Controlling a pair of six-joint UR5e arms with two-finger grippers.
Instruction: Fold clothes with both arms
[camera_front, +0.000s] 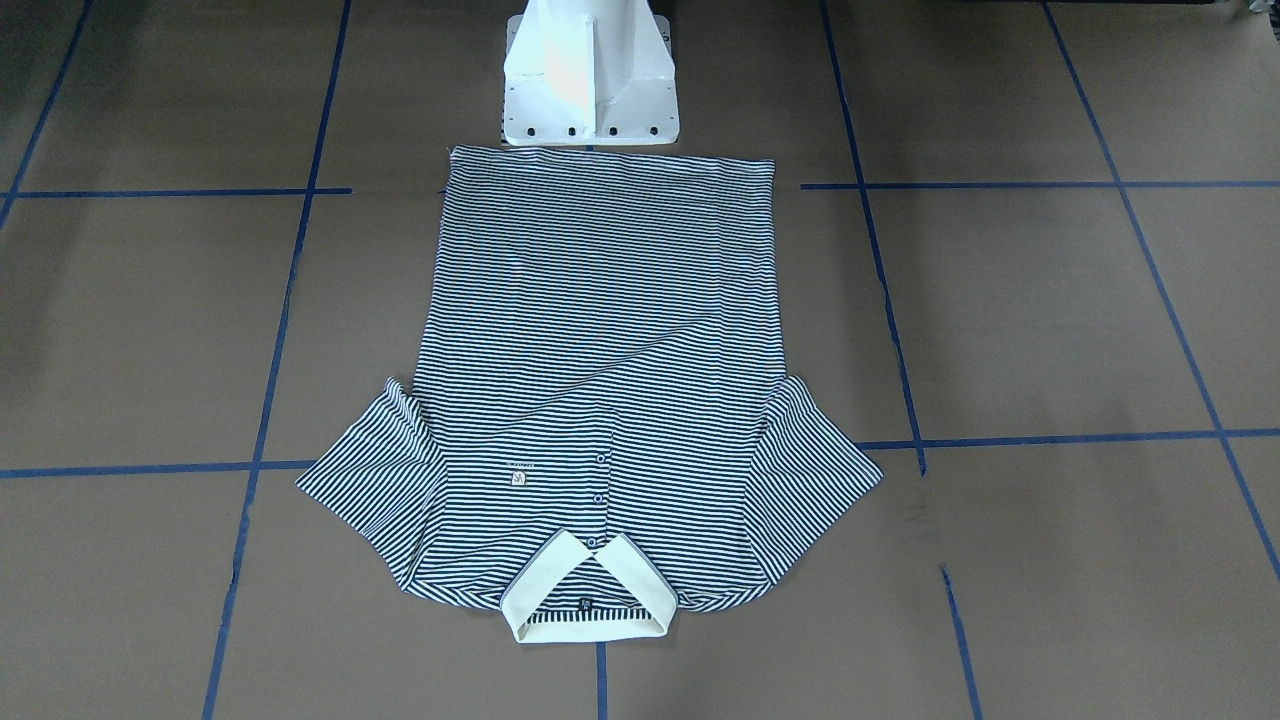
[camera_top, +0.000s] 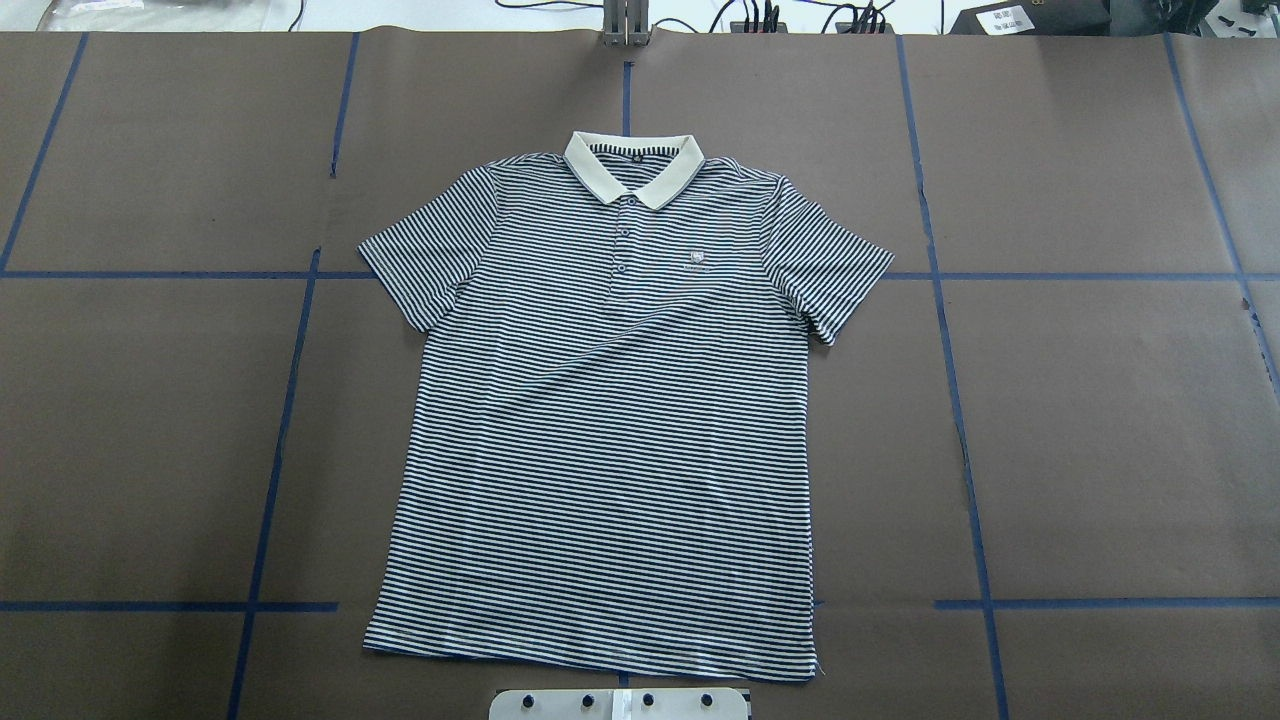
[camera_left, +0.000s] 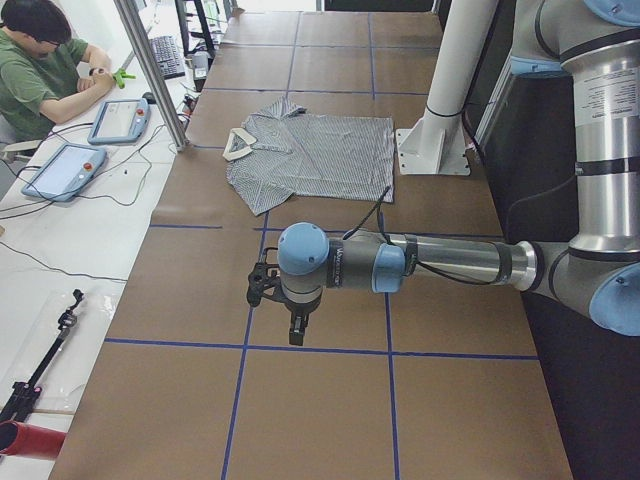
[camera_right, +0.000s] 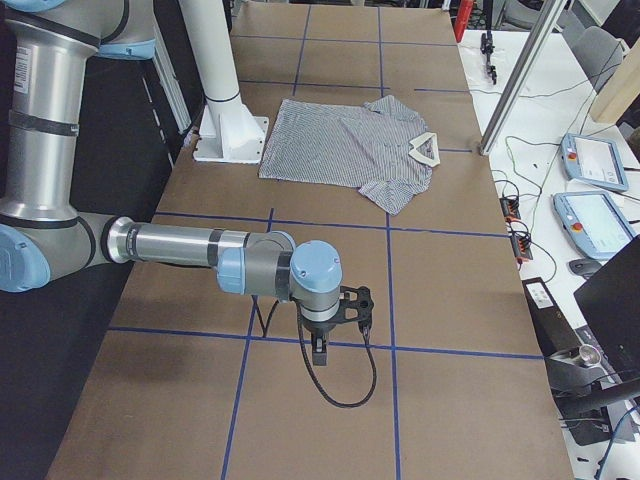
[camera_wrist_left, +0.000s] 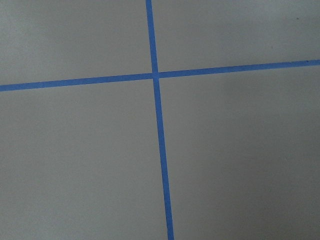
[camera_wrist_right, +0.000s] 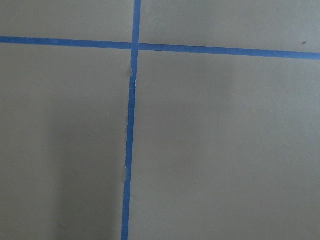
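Observation:
The striped polo shirt (camera_top: 610, 420) lies flat and face up on the middle of the table, sleeves spread, its cream collar (camera_top: 633, 168) at the far edge. It also shows in the front view (camera_front: 600, 380) and in the side views (camera_left: 310, 150) (camera_right: 350, 145). My left gripper (camera_left: 297, 330) hangs over bare table well off the shirt's left side. My right gripper (camera_right: 318, 352) hangs over bare table well off its right side. I cannot tell whether either is open or shut. Both wrist views show only table.
The brown table (camera_top: 1100, 430) carries a grid of blue tape lines (camera_top: 290, 400). The white pedestal (camera_front: 590, 75) stands just behind the shirt's hem. A person (camera_left: 40, 60) sits at a side bench with tablets (camera_left: 62, 170) and cables.

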